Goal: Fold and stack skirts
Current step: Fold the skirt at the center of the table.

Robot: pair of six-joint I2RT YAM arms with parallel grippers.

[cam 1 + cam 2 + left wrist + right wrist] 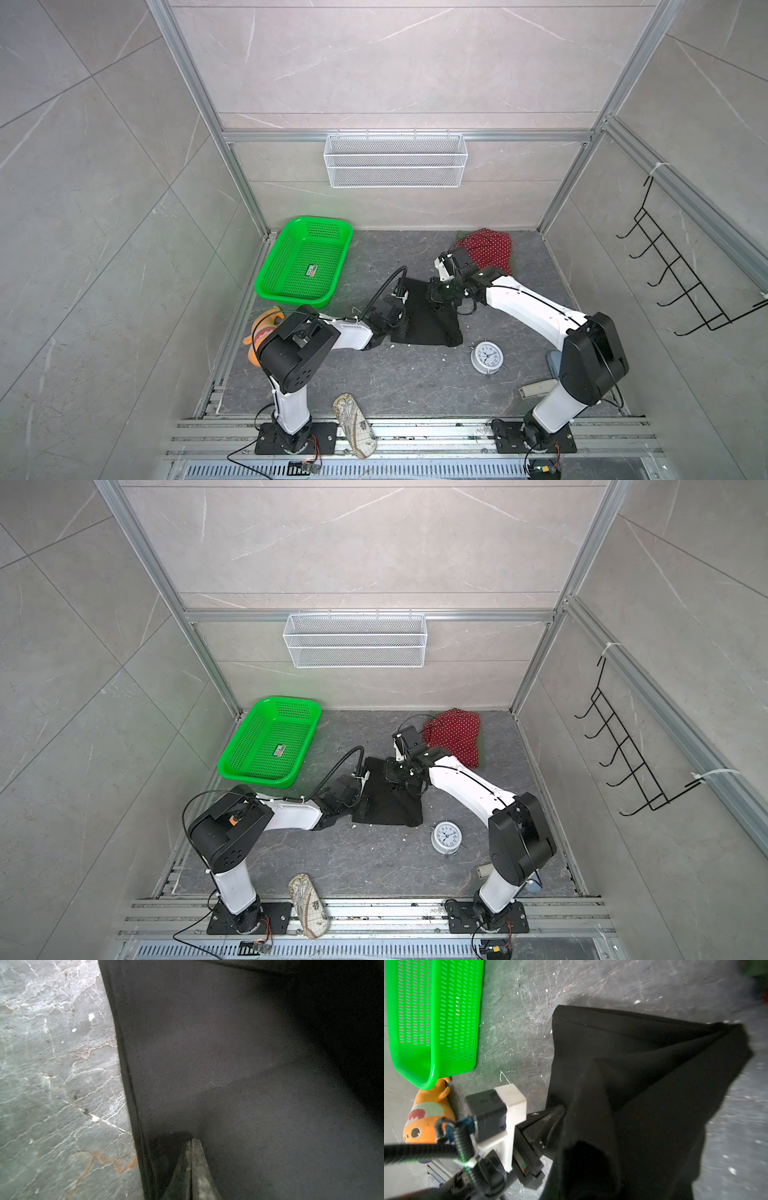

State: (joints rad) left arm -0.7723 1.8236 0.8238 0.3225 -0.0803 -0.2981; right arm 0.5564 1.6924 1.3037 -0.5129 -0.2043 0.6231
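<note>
Right jaws pinch the plain black cloth skirt (428,328) at its far end — left jaws, closed, touch its left edge

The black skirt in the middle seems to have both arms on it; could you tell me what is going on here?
The two arms are working on the black skirt, which lies partly spread on the table. The right gripper looks closed on a bunched fold raised off the surface, while the left gripper, shut, rests its tips on the cloth near one edge. The red polka-dot skirt lies at the back, untouched.
</note>
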